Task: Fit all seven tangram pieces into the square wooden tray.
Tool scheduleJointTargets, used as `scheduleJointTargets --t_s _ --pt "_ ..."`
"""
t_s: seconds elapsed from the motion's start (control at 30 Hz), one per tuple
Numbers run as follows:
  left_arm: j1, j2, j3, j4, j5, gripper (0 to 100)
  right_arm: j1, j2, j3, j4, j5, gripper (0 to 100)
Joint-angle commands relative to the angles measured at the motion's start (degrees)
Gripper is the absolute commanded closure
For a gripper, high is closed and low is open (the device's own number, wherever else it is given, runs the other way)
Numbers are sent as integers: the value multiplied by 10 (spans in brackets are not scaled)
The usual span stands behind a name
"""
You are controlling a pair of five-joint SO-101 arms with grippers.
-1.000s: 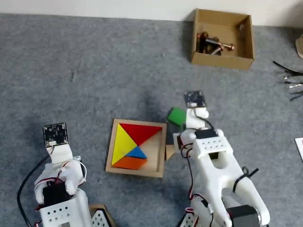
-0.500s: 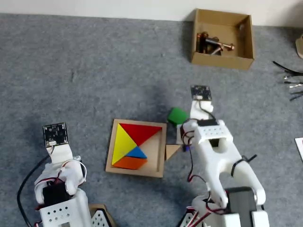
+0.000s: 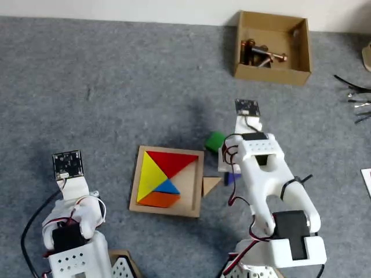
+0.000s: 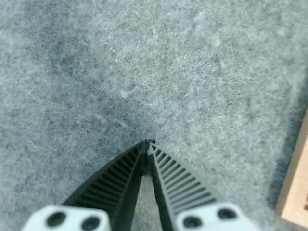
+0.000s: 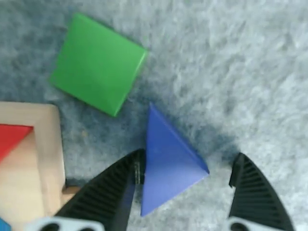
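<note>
I find the left gripper (image 4: 147,144) left of the tray (image 3: 165,210), over bare grey surface (image 3: 87,104), its fingers pressed together on nothing. Inside the tray lie four pieces: yellow triangle (image 3: 149,174), red triangle (image 3: 172,162), small blue triangle (image 3: 168,186) and orange parallelogram (image 3: 159,199). Three lie outside, just right of the tray: tan triangle (image 3: 210,185), green square (image 3: 215,141) and dark blue triangle (image 5: 168,163). The right gripper (image 5: 188,159) stands over the dark blue triangle, fingers spread wide either side. I judge the task just over half complete.
</note>
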Motion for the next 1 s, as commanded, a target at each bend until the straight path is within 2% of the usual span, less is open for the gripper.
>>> scheduleJointTargets --t_s 0.0,0.27,0.47,0.97 --pt "-7 -3 11 2 6 995 7 -8 -32 7 4 724" --pt "-7 -3 11 2 6 995 7 -5 -33 7 8 730" --pt "-7 -3 11 2 6 995 7 -5 -33 5 8 817" --pt "-7 -3 11 2 6 995 7 -3 -29 4 4 822"
